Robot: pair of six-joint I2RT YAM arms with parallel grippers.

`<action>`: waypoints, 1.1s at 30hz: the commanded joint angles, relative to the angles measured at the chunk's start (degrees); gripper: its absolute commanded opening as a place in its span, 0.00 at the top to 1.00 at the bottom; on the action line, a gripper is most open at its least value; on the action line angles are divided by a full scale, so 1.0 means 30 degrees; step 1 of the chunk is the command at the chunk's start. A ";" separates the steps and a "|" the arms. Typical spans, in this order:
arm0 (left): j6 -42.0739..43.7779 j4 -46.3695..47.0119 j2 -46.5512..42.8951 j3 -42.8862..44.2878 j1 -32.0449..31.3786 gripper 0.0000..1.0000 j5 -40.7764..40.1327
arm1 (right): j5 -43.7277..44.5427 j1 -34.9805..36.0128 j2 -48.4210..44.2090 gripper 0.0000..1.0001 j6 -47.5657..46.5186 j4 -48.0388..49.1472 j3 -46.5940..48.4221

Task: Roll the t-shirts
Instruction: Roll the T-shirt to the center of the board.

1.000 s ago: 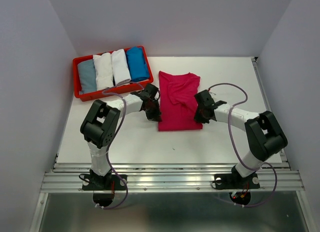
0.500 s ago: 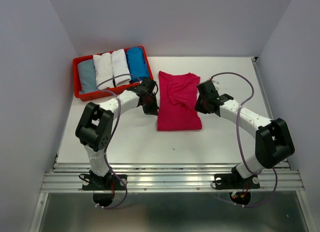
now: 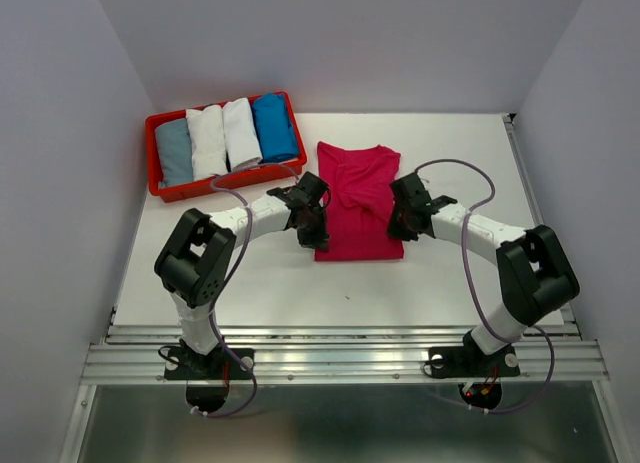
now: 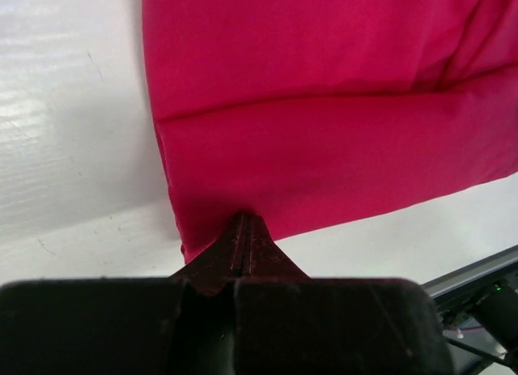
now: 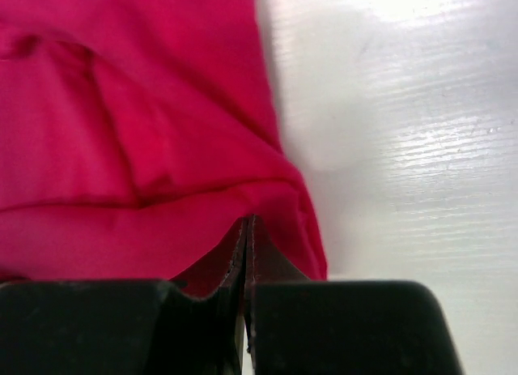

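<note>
Left gripper (image 4: 245,223) and right gripper (image 5: 247,225) each pinch a near corner of the pink t-shirt (image 3: 358,188), flat on the table (image 3: 260,288), probably so both sides roll together.

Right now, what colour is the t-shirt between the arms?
The t-shirt is magenta-pink, clearest in top external view.

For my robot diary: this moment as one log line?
left fingers: shut on pink t-shirt | right fingers: shut on it | tray: four rolled tees

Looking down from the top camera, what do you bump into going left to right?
Grey-blue rolled t-shirt, white rolled t-shirt, second white rolled t-shirt, blue rolled t-shirt, left gripper, magenta t-shirt, right gripper.
</note>
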 commanded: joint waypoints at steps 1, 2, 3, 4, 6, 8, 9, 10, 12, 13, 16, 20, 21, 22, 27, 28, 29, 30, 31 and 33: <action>-0.0113 0.0749 0.0477 -0.1222 0.0020 1.00 0.0353 | 0.1090 -0.0095 0.0975 0.99 -0.0219 0.0765 -0.0810; -0.0083 0.0807 0.0769 -0.1281 0.0020 1.00 0.0266 | 0.0886 -0.0095 0.1267 0.99 -0.0190 0.0912 -0.1247; -0.0025 0.0808 0.0859 -0.1340 0.0020 1.00 0.0207 | 0.0768 -0.0095 0.1357 0.99 -0.0132 0.1029 -0.1251; 0.0033 0.0750 0.0918 -0.1398 0.0020 1.00 0.0004 | 0.0593 -0.0095 0.1416 0.99 -0.0102 0.1292 -0.1715; 0.0121 0.0516 0.0948 -0.1370 0.0020 1.00 -0.0260 | 0.0299 0.0079 0.1358 0.99 0.0015 0.1498 -0.2128; 0.0238 0.0310 0.0802 -0.1224 0.0078 1.00 -0.0757 | 0.0152 0.0313 0.0920 0.99 0.0132 0.1587 -0.2685; 0.0297 0.0019 0.0685 -0.1165 0.0107 1.00 -0.0934 | 0.0123 0.0315 0.0744 0.99 0.0278 0.1587 -0.2832; 0.0385 -0.0157 0.0626 -0.1019 0.0165 1.00 -0.1255 | 0.0209 0.0576 0.0394 0.99 0.0424 0.1355 -0.3094; 0.0619 -0.0479 0.0421 -0.0930 0.0400 1.00 -0.1637 | 0.0211 0.1103 -0.0307 0.99 0.0891 0.1091 -0.3447; 0.0678 -0.0569 0.0362 -0.0930 0.0487 1.00 -0.1784 | 0.0210 0.1106 -0.0573 0.99 0.1097 0.1060 -0.3680; 0.0971 -0.0628 0.0361 -0.1047 0.1189 1.00 -0.1932 | -0.0228 0.1751 -0.1513 0.99 0.2502 0.1030 -0.4822; 0.1410 -0.0306 0.0916 -0.0786 0.1952 1.00 -0.1961 | -0.0727 0.3358 -0.3093 0.99 0.4698 0.1323 -0.6317; 0.1469 -0.0422 0.1324 -0.0610 0.2040 1.00 -0.1961 | -0.0872 0.4203 -0.3501 0.99 0.5486 0.1353 -0.6465; 0.1673 -0.0452 0.1531 -0.0173 0.2128 1.00 -0.2019 | -0.0903 0.4646 -0.3593 0.99 0.5871 0.1353 -0.6524; 0.2143 -0.0860 0.2674 0.1440 0.2304 1.00 -0.2750 | -0.0611 0.7051 -0.3390 0.99 0.6871 0.1091 -0.5414; 0.2230 -0.0978 0.3053 0.2110 0.2363 1.00 -0.2781 | -0.0204 0.7227 -0.3098 0.99 0.6929 0.0538 -0.5121; 0.2347 -0.1125 0.3202 0.2407 0.2479 1.00 -0.3043 | 0.0148 0.7229 -0.3037 0.99 0.6958 0.0156 -0.4451; 0.2406 -0.1445 0.3116 0.2671 0.2539 1.00 -0.3219 | 0.1022 0.7229 -0.3153 0.99 0.6785 -0.0515 -0.4155; 0.2523 -0.1651 0.3000 0.3079 0.2684 1.00 -0.3540 | 0.1553 0.7229 -0.3328 0.99 0.6609 -0.0841 -0.3543; 0.2699 -0.1945 0.2416 0.3346 0.2861 1.00 -0.3543 | 0.2520 0.7229 -0.3709 0.99 0.6141 -0.1457 -0.2924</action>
